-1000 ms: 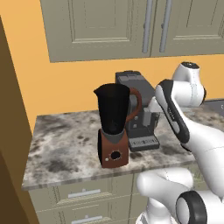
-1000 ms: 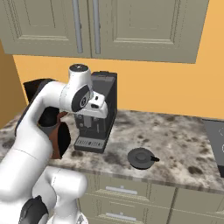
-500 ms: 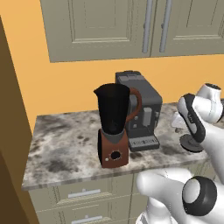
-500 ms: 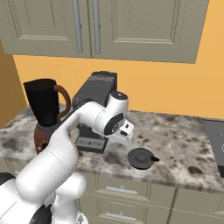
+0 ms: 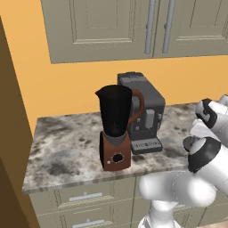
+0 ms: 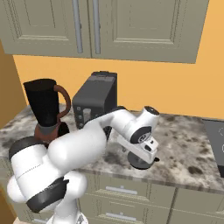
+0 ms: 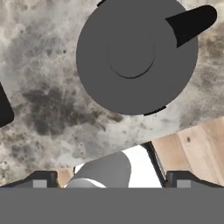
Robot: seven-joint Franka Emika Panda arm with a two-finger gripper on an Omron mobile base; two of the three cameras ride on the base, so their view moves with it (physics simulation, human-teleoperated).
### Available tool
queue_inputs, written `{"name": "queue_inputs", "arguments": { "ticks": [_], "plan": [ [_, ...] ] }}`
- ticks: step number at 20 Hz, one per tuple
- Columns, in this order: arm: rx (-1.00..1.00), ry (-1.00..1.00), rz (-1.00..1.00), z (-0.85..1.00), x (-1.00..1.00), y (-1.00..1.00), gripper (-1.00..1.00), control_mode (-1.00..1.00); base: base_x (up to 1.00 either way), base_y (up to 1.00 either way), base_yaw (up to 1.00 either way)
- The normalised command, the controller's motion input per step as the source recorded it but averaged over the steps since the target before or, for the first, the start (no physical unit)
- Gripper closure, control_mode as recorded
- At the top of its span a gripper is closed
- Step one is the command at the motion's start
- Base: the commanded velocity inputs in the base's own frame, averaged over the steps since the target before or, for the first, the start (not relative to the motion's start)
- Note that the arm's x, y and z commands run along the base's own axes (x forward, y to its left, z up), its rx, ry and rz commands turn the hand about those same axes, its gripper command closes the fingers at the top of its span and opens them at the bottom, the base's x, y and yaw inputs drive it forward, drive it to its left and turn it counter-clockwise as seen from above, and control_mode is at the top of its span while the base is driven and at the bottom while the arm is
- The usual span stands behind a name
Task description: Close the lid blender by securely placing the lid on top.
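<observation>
Left base view: behind arm, left side, faces forward and down over table (image 5: pixel 67 147); blender (image 5: pixel 116 129) central, mid-distance. Right base view: behind arm, right side, same table (image 6: pixel 192 153), blender (image 6: pixel 46 113) at left. Both share blender, coffee machine (image 5: pixel 142 111), wall cupboards (image 6: pixel 109 26). Hand view: close, straight down on lid (image 7: pixel 135 54) and table edge.

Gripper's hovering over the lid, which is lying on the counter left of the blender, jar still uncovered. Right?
Not quite. The lid lies to the right of the blender, beyond the coffee machine, as the right base view shows. The rest holds: the gripper hovers over it, and the jar is uncovered.
</observation>
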Motion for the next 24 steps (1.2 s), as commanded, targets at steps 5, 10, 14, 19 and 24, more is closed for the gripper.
{"name": "queue_inputs", "arguments": {
  "ticks": [5,10,14,19,24],
  "plan": [
    [0.00,0.21,-0.02,-0.26,0.58,-0.08,-1.00,-1.00,0.00,0.00,0.00],
    [0.00,0.05,0.00,-0.42,0.33,-0.12,-1.00,-1.00,0.00,0.00,0.00],
    [0.00,0.00,0.00,-0.24,0.25,-0.22,-1.00,-1.00,0.00,0.00,0.00],
    [0.00,0.00,0.00,-0.28,0.29,-0.29,-1.00,-1.00,0.00,0.00,0.00],
    [0.00,0.00,0.00,-0.33,0.03,-0.02,-1.00,-1.00,0.00,0.00,0.00]
  ]
}}
